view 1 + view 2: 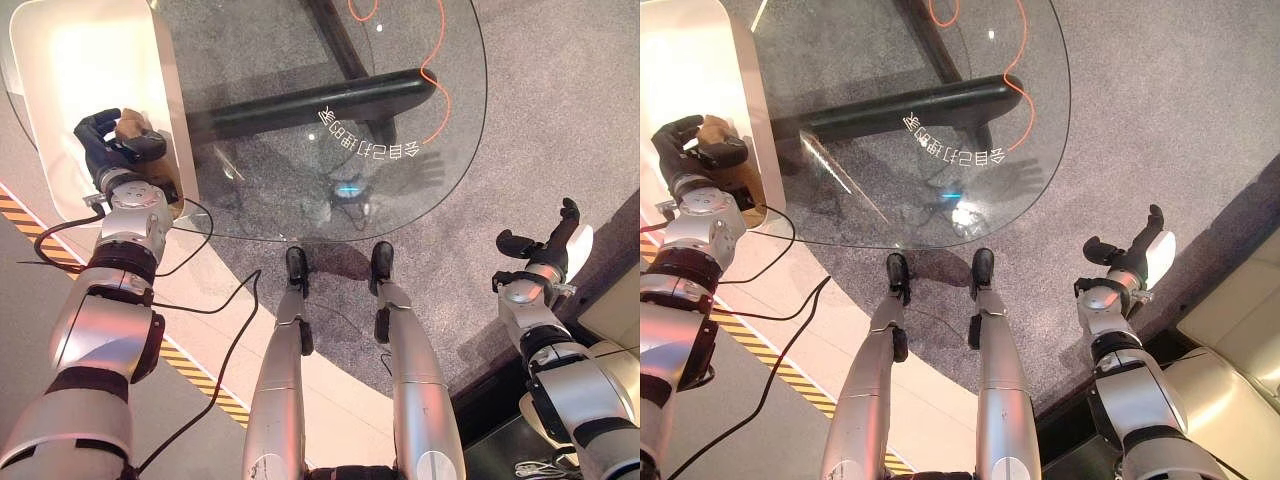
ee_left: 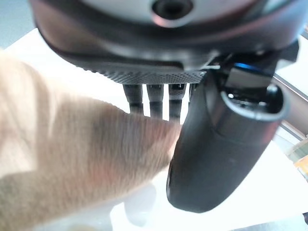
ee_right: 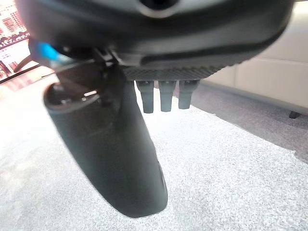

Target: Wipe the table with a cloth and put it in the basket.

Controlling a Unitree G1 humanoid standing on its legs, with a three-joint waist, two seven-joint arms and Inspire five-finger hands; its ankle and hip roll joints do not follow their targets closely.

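The robot's left hand (image 1: pixel 112 143) is curled round a tan cloth (image 1: pixel 131 124), over the left part of the round glass table (image 1: pixel 330 60), in a white basket standing on it. The right hand (image 1: pixel 545 240) hangs with relaxed fingers, holding nothing, well clear of the table on its right side, above grey carpet (image 1: pixel 520 110). The cloth looks soft and light, likely to bunch; a grip around its gathered middle should serve for wiping.

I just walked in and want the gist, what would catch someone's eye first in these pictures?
The round glass table ahead of the robot, with an orange cable curling over its far right part. Then the left hand, shut on a tan cloth in the white basket on the table's left part. The right hand hangs open over grey carpet.
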